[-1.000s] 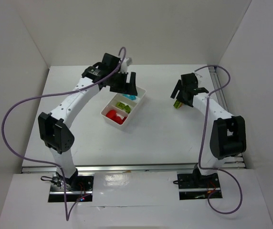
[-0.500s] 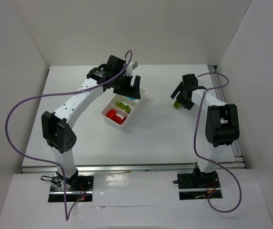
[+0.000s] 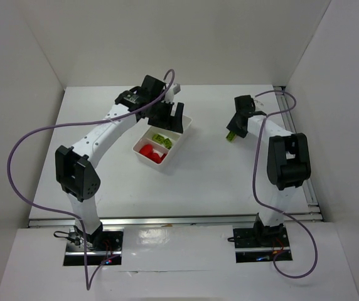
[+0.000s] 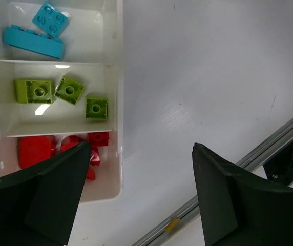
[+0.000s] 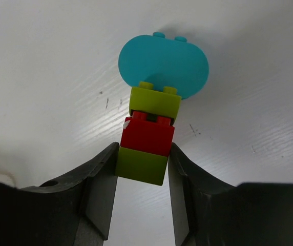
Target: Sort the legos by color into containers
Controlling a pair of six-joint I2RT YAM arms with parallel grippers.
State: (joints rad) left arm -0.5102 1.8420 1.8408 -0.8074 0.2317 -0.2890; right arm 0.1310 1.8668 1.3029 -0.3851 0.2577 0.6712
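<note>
Top external camera sits high behind the near edge of the table, looking down over all of it. Left wrist camera looks straight down, close above the tray. Right wrist camera, closest, faces the brick stack right of the tray; the top view shares both.

red bricks partly behind left gripper finger; tray cut by frame's left edge

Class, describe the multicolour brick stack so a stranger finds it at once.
From the white tray, look right to the right arm's jaws. They pinch the stack: lime, red, lime, then a cyan oval; the tray's bricks are single-coloured.
</note>
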